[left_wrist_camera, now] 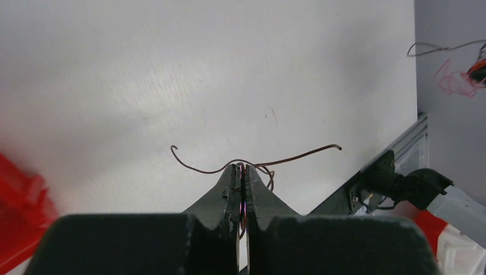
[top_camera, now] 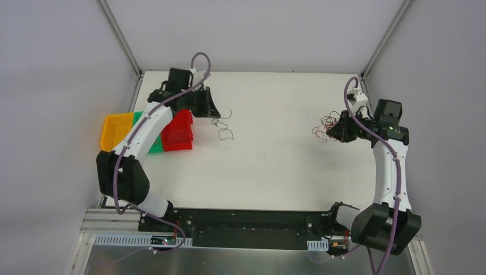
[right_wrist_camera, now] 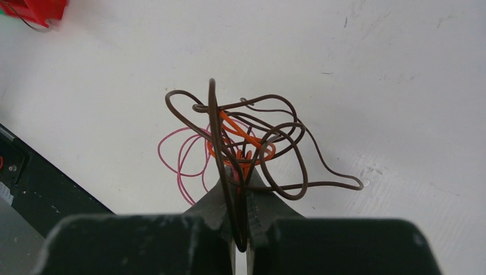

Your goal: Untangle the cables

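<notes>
The cables are split in two. My left gripper (top_camera: 214, 112) (left_wrist_camera: 243, 168) is shut on a single thin dark brown wire (left_wrist_camera: 298, 154), whose two curled ends stick out on either side of the fingertips. It shows in the top view (top_camera: 225, 117). My right gripper (top_camera: 333, 133) (right_wrist_camera: 241, 175) is shut on the clump of cables (right_wrist_camera: 252, 134): dark brown loops, an orange wire (right_wrist_camera: 238, 130) and a thin red wire (right_wrist_camera: 180, 154). The clump also shows in the top view (top_camera: 322, 124).
A yellow bin (top_camera: 114, 130), a green bin (top_camera: 155, 146) and a red bin (top_camera: 179, 133) stand in a row at the left, under my left arm. The red bin's corner shows in the right wrist view (right_wrist_camera: 31, 8). Grey walls bound the table's back and sides.
</notes>
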`<state>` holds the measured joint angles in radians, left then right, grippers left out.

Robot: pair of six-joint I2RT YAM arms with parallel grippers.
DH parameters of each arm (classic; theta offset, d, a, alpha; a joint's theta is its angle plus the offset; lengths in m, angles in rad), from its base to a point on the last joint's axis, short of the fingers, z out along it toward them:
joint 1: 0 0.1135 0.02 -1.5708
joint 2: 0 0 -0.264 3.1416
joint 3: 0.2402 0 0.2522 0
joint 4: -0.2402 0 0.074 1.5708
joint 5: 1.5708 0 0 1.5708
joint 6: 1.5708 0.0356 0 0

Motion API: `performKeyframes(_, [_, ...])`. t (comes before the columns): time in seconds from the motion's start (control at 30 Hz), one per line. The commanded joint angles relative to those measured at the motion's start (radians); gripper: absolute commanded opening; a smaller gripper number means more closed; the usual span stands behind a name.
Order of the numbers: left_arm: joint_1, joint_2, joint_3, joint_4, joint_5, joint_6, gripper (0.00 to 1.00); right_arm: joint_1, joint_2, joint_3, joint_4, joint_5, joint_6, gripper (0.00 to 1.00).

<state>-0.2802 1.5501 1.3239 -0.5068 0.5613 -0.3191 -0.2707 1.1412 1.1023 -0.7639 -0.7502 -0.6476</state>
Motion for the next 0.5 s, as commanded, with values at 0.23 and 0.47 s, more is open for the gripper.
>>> performKeyframes(0.23, [0.407, -0.074, 0.394, -0.492, -0.244, 0.321, 0.00, 0.144, -0.004, -0.060, 0.099, 0.000, 0.117, 0.00])
performKeyframes(0.47, [0.626, -0.052, 0.477, -0.561, -0.497, 0.474, 0.00, 0.219, 0.005, -0.076, 0.137, 0.017, 0.157, 0.00])
